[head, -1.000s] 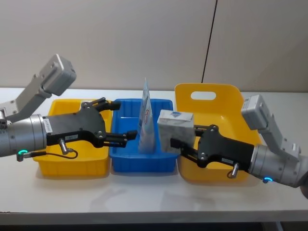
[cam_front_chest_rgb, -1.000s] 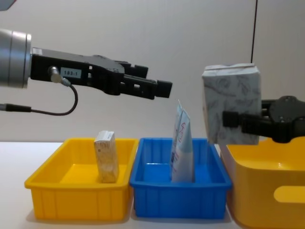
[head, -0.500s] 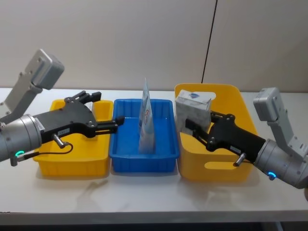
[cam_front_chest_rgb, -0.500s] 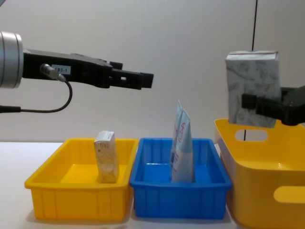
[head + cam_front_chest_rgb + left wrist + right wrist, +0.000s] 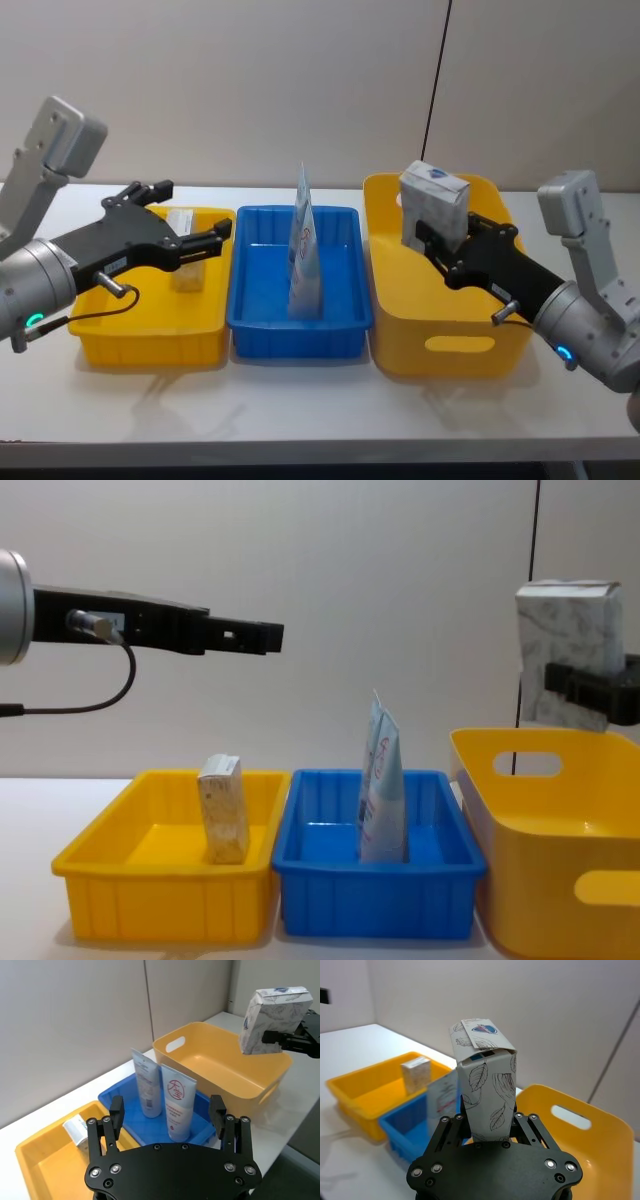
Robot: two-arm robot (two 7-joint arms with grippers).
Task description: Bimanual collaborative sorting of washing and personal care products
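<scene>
Three containers in a row on the white table (image 5: pixel 300 410), rims just beside one another: low yellow tray (image 5: pixel 140 335) at 9 o'clock, blue tray (image 5: pixel 300 338) in the middle, tall yellow tub (image 5: pixel 400 335) with handle cut-outs at 3 o'clock.

Over the tub's 11 o'clock corner, in the right gripper (image 5: pixel 440 238): a leaf-patterned carton (image 5: pixel 433 198), clamped low down between both fingers, close to upright with a slight lean. Open air beneath it. Bottom edge about at or just above rim height in the chest view, exact gap hard to tell. Below, bare yellow tub floor, with the walls at 3 and 6 o'clock well apart from the carton.

Above the low yellow tray, the left gripper (image 5: pixel 190 212): fingers spread wide, holding nothing, pointing toward 3 o'clock. Well above the tray rim and higher than the tube tops in the chest view, fingertips ending about over the seam between yellow tray and blue tray.

Count of products: two cartons, two tubes. Besides the held one, a second carton (image 5: pixel 224 810) standing on end in the low yellow tray, toward its 1 o'clock part, bare floor at 9 and 6 o'clock of it. Two pale blue-white tubes (image 5: pixel 177 1105) with red print, side by side, crimped end up, near the centre of the blue tray, free floor toward 9 and 3 o'clock.
</scene>
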